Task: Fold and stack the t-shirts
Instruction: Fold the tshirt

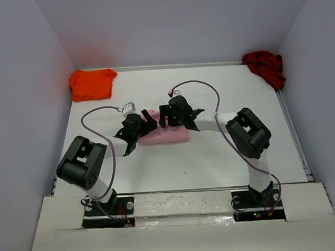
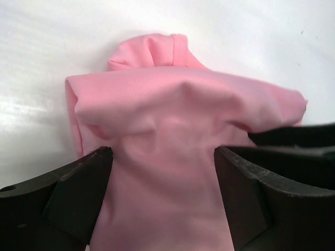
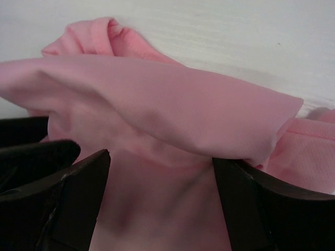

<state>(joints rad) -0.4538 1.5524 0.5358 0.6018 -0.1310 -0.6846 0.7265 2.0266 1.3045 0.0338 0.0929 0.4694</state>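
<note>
The light pink t-shirt [image 1: 169,135] lies folded in a thick bundle in the middle of the table. My left gripper [image 1: 148,122] is at its left end and my right gripper [image 1: 164,115] at its far edge, tips almost meeting. In the left wrist view the left gripper [image 2: 162,162] stands open, its fingers wide with pink t-shirt [image 2: 172,115] filling the gap. The right gripper [image 3: 161,163] is open the same way, under a raised fold of the pink t-shirt [image 3: 157,99]. The orange t-shirt [image 1: 92,83] lies folded at the far left. The dark red t-shirt [image 1: 264,65] is crumpled at the far right corner.
White walls enclose the table [image 1: 213,162] on the left, back and right. A finger of the other arm shows at the right edge of the left wrist view [image 2: 298,137] and at the left edge of the right wrist view [image 3: 26,141].
</note>
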